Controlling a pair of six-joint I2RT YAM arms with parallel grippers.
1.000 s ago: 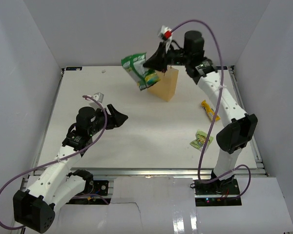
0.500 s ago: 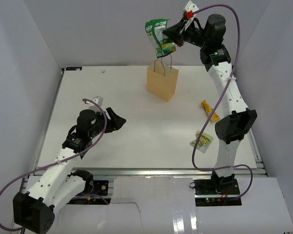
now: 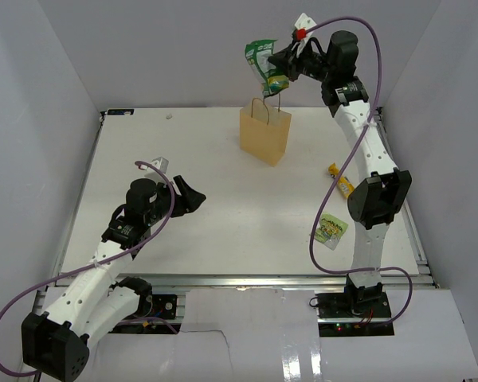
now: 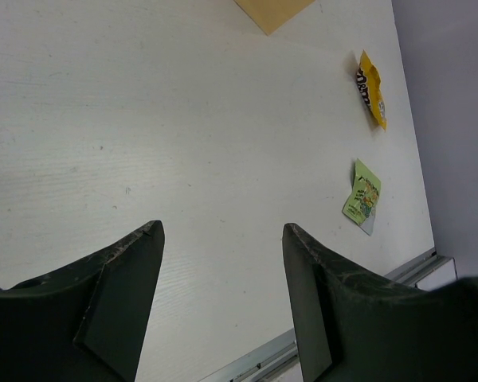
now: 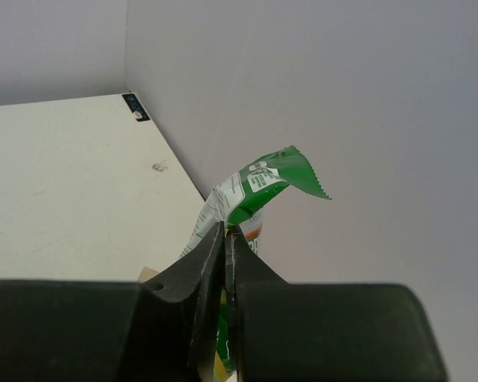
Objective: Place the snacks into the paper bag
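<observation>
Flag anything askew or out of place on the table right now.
Nothing spilled or damaged. The held green packet hangs bent over from the shut right jaws, high up by the paper bag, which stands upright but turned skew to the table edges. A yellow packet and a second green packet lie loose at the right.

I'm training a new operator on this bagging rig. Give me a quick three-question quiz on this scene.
1. True or false: the left tool is shut on a packet.
2. The right tool holds: A) a green packet B) a red can C) a bag handle.
3. How many packets lie on the table?
Key: 1 false, it is open and empty. 2 A. 3 two: yellow packet, second green packet.
</observation>
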